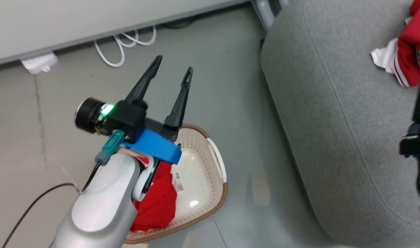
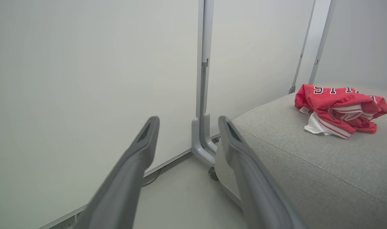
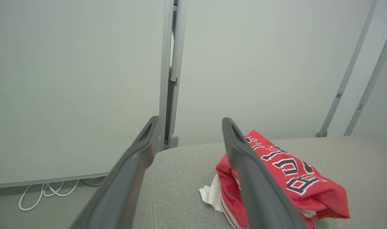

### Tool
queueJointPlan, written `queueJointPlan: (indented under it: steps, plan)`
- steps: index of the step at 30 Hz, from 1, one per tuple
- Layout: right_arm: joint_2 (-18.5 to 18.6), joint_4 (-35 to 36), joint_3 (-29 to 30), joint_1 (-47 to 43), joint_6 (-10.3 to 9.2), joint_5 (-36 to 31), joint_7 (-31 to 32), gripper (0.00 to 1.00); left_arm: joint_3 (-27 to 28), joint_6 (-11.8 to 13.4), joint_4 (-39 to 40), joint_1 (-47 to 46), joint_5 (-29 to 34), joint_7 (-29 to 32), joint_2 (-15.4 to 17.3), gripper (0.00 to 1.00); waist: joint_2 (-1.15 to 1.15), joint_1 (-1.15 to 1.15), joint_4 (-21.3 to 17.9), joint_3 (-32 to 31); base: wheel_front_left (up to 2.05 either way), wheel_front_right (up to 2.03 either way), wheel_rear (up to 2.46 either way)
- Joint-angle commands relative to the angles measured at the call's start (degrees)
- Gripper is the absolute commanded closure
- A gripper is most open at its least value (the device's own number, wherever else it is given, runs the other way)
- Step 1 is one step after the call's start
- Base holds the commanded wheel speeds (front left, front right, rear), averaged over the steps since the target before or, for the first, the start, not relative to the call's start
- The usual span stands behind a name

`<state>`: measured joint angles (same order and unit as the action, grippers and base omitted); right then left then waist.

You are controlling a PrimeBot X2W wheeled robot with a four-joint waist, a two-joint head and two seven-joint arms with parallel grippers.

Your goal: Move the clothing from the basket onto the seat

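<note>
Now, both grippers spread wide, empty.
The right gripper (image 3: 190,122) hovers over the seat (image 3: 355,159), a red jersey (image 3: 292,178) crumpled just below its fingertips; the left gripper (image 1: 173,64) points away from the basket (image 1: 196,143) behind it, where another red garment (image 1: 160,203) lies.

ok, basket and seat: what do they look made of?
Basket: probably moulded plastic, cream, glossy; glare on its floor, perforated walls, brown woven-look rim. Seat: grey upholstery fabric, matte, with visible weave texture and stitched seams; likely padded.
</note>
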<state>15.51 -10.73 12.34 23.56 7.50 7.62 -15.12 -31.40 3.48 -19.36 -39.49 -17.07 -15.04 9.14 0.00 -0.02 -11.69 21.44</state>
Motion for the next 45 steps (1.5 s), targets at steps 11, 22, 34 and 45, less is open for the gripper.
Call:
queueJointPlan:
  steps: [11, 22, 34, 45]
  plan:
    - [-3.83, 2.32, -7.65, -7.46, -0.02, -0.40, -0.04, 0.00, 11.51, -0.94, 4.19, 13.50, 2.75, -0.19, -2.14, 0.00, 0.00, 0.02, 9.65, -12.30, 0.00, 0.00, 0.00]
    - [-6.39, 1.76, -8.04, -16.12, -0.02, -0.03, -0.05, 0.00, 19.23, -3.43, 4.82, 23.53, 5.04, -0.20, -4.65, 0.00, 0.00, 0.02, 14.18, -18.18, 0.00, 0.00, 0.00]
    - [-8.53, 1.21, -9.51, -21.78, -0.02, -0.33, -0.05, 0.00, 23.42, -5.91, 5.28, 29.44, 7.22, -0.19, -5.78, 0.00, 0.00, 0.02, 14.93, -21.56, 0.00, 0.00, 0.00]
    - [-9.68, 0.03, -11.20, -23.97, -0.02, 0.14, -0.05, 0.00, 25.08, -6.80, 4.70, 31.25, 8.22, -0.19, -6.15, 0.00, 0.00, 0.02, 15.36, -22.22, 0.00, 0.00, 0.00]
